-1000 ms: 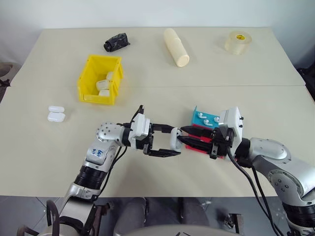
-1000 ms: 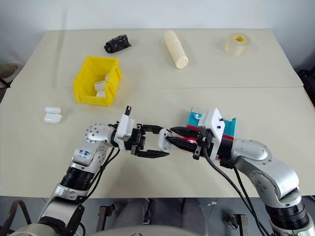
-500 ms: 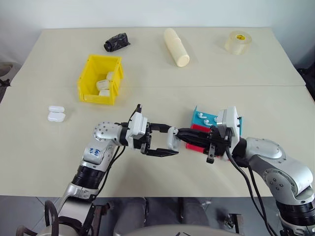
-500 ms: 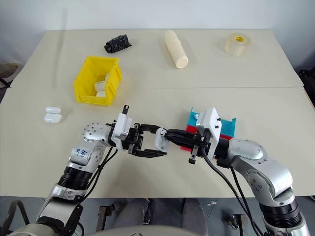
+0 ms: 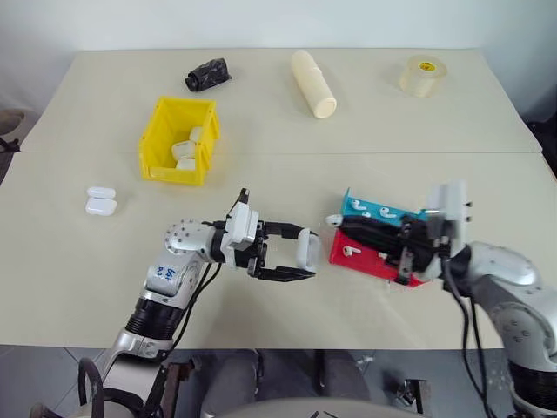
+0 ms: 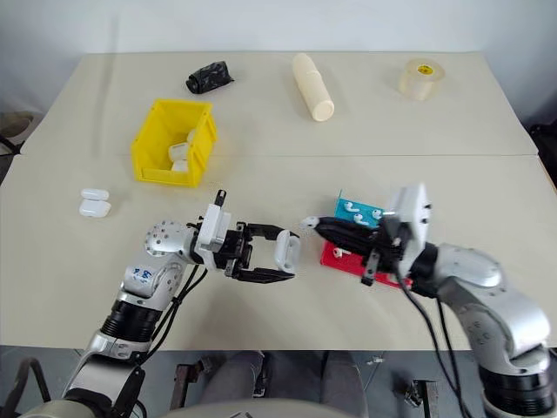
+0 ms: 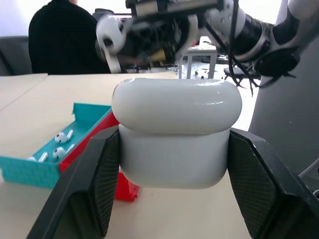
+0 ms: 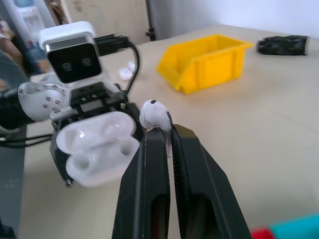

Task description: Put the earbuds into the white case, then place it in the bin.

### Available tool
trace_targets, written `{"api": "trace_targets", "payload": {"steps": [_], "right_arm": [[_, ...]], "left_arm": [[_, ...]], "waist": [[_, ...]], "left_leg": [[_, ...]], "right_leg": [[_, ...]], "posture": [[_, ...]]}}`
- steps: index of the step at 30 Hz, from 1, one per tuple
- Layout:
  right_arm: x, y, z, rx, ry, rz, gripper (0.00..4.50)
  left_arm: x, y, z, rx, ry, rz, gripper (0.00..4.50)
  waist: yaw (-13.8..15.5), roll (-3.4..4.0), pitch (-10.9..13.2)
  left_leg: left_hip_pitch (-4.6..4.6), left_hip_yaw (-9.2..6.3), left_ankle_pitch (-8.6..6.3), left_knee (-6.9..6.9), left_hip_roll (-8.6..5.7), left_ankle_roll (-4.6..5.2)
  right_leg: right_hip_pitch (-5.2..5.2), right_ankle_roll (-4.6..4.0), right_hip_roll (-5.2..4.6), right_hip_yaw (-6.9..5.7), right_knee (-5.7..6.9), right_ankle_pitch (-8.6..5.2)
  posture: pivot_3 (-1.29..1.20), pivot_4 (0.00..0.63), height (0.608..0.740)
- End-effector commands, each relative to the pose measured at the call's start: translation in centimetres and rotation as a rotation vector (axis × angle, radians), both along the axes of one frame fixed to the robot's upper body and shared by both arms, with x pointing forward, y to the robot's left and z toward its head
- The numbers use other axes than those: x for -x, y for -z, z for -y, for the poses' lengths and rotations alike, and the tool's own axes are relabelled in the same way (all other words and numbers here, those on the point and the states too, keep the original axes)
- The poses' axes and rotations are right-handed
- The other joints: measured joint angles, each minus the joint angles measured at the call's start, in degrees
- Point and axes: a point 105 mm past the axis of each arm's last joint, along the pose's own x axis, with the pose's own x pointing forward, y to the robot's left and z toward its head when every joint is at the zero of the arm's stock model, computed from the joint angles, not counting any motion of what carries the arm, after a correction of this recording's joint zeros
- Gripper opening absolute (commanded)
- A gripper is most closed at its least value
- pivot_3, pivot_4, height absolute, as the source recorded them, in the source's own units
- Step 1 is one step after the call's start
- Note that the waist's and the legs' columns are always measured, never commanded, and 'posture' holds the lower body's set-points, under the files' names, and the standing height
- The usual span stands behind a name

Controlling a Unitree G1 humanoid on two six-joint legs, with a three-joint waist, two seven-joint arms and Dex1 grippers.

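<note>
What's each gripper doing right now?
Left gripper: shut on the open white case.
Right gripper: shut on an earbud.

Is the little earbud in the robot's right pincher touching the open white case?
Apart. The right eye view shows bare table between the earbud, pinched in the right gripper, and the white case held by the left gripper.

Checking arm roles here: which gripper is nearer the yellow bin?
Left. The left gripper, shut on the open white case, sits below and to the right of the yellow bin. The right gripper, pinching an earbud, is farther right.
</note>
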Motion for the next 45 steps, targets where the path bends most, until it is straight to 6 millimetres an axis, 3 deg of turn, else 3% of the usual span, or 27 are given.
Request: {"api": "trace_targets", "payload": {"steps": [1, 6, 12, 18, 31, 34, 40, 45], "right_arm": [[0.9, 0.7, 1.5, 0.101, 0.001, -0.057, 0.05], [0.4, 4.5, 4.3, 0.329, 0.113, -0.241, 0.05], [-0.8, 6.3, 4.3, 0.437, 0.124, -0.272, 0.05], [-1.5, 7.2, 3.5, 0.494, 0.071, -0.272, 0.05], [-2.0, 7.7, 4.0, 0.532, 0.063, -0.298, 0.05], [-1.9, 7.8, 3.9, 0.52, 0.055, -0.308, 0.83], [-1.8, 7.5, 3.6, 0.507, 0.054, -0.295, 2.83], [-1.7, 6.1, 3.9, 0.499, 0.057, -0.239, 4.47]], "left_arm": [[0.2, -0.6, -0.2, 0.025, -0.001, 0.034, 2.8], [0.5, -0.6, 0.2, 0.049, 0.003, 0.032, 2.8], [1.0, -0.9, 0.6, 0.07, 0.013, 0.033, 2.8], [1.3, -1.3, 0.5, 0.095, 0.015, 0.036, 2.8], [1.7, -1.6, 0.3, 0.111, 0.018, 0.043, 2.8], [1.7, -1.6, 0.3, 0.113, 0.021, 0.043, 2.8], [1.6, -1.7, 0.4, 0.112, 0.025, 0.044, 2.8], [1.6, -1.7, 0.3, 0.111, 0.027, 0.043, 2.8]], "waist": [[0.1, 0.0, 0.0], [0.0, 0.0, 0.0], [-0.2, 0.0, 0.0], [0.0, 0.0, 0.0], [0.0, 0.0, 0.0], [0.0, 0.0, 0.0], [0.0, 0.0, 0.0], [0.0, 0.0, 0.0]], "left_leg": [[0.0, 0.01, 0.0, 0.0, -0.01, 0.0], [0.01, 0.06, 0.0, 0.04, 0.0, 0.03], [0.04, 0.11, 0.01, 0.02, 0.04, 0.02], [0.0, 0.07, 0.01, 0.02, -0.01, 0.02], [-0.01, 0.04, 0.01, 0.02, 0.0, 0.02], [-0.01, 0.04, 0.01, 0.03, -0.01, 0.02], [-0.01, 0.05, 0.01, 0.03, -0.01, 0.02], [-0.01, 0.05, 0.01, 0.03, -0.01, 0.02]], "right_leg": [[0.0, 0.0, 0.0, 0.01, -0.01, 0.0], [0.03, 0.0, -0.02, 0.02, -0.06, 0.0], [0.0, 0.0, 0.01, 0.04, -0.06, 0.0], [0.0, 0.01, -0.05, 0.03, -0.11, 0.0], [0.01, 0.01, -0.04, -0.01, -0.14, 0.01], [0.01, 0.01, -0.04, -0.01, -0.13, 0.01], [0.01, 0.01, -0.05, 0.0, -0.13, 0.01], [0.01, 0.01, -0.04, -0.01, -0.13, 0.01]], "posture": [[0.0, 0.15, 0.74], [0.0, 0.15, 0.74], [0.0, 0.15, 0.74], [0.0, 0.15, 0.74], [0.0, 0.15, 0.74], [0.0, 0.15, 0.74], [0.0, 0.15, 0.74], [0.0, 0.15, 0.74]]}}
